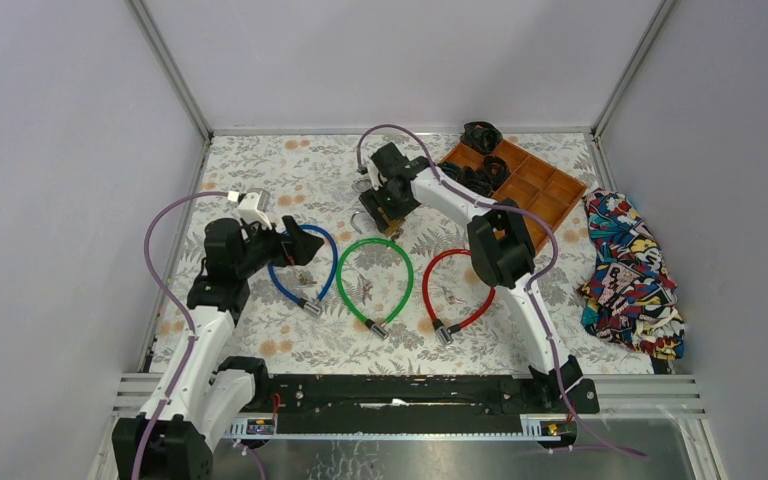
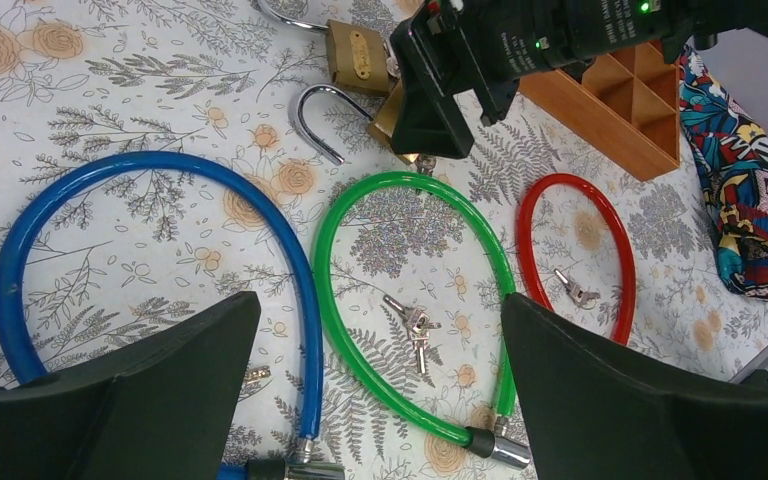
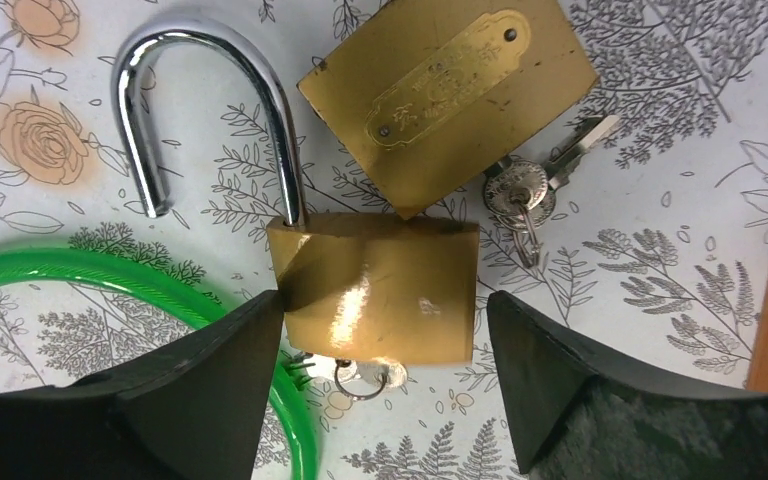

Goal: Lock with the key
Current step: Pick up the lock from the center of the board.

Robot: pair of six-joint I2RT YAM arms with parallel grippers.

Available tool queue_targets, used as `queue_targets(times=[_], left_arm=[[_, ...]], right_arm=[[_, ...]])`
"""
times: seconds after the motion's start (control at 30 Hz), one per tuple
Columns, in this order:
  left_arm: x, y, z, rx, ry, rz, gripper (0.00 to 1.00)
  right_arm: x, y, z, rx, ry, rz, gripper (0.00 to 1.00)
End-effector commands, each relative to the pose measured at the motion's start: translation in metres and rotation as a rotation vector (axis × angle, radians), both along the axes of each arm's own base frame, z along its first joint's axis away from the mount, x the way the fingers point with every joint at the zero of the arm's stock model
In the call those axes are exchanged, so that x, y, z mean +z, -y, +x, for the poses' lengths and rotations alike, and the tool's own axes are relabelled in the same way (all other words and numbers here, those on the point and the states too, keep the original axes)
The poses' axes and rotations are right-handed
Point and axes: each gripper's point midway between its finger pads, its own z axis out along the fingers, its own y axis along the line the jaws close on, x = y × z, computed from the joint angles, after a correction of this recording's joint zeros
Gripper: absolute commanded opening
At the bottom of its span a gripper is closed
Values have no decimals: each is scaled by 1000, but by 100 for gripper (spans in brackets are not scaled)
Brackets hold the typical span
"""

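Note:
A brass padlock lies on the floral table with its steel shackle swung open. A key with a ring sticks out of its bottom. My right gripper is open and straddles the padlock body; the left finger is at its corner, the right finger is apart. In the top view the right gripper is over that padlock. A second brass padlock with keys lies just beyond. My left gripper is open and empty above the blue cable lock and a key bunch.
The blue cable lock, a green one and a red one lie side by side mid-table. A small key lies inside the red loop. An orange divided tray stands back right, a patterned cloth at the right.

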Motion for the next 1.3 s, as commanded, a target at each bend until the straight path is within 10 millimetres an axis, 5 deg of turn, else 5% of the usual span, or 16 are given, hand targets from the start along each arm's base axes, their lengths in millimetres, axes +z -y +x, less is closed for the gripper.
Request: queue_targets(times=[0.0,0.1,0.23,0.4,0.47,0.67,0.87,1.07,1.2,1.27], left_arm=[[10,-1,9,-1,67,20,99],[2,-10,14,73,-4,15,99],[-1,-2,14,25,-34,-10,99],[2,-1,20,34,-19,-26,98],[5,1,19,19,-7,-24,98],[10,18,5,-200,108,85,88],[-7,54,-22,-672,222,232,77],[-17,64,33,-788,379,361,74],[-32,69,80,-855,596,545,88],[-57,77,90,-965,672,671,95]], right_arm=[[-25,4,-10,-19,-33,-67,78],[-30,9,-17,-22,-39,-96,71],[-36,9,-31,-1,-71,-113,84],[-39,2,-31,23,-39,-119,77],[-49,4,-36,28,-67,-137,68],[-33,4,-43,35,-100,-103,3],[35,-15,-35,71,-134,233,0],[66,-12,-48,116,-197,411,0],[69,-8,-57,124,-238,478,0],[70,-6,-61,128,-244,489,0]])
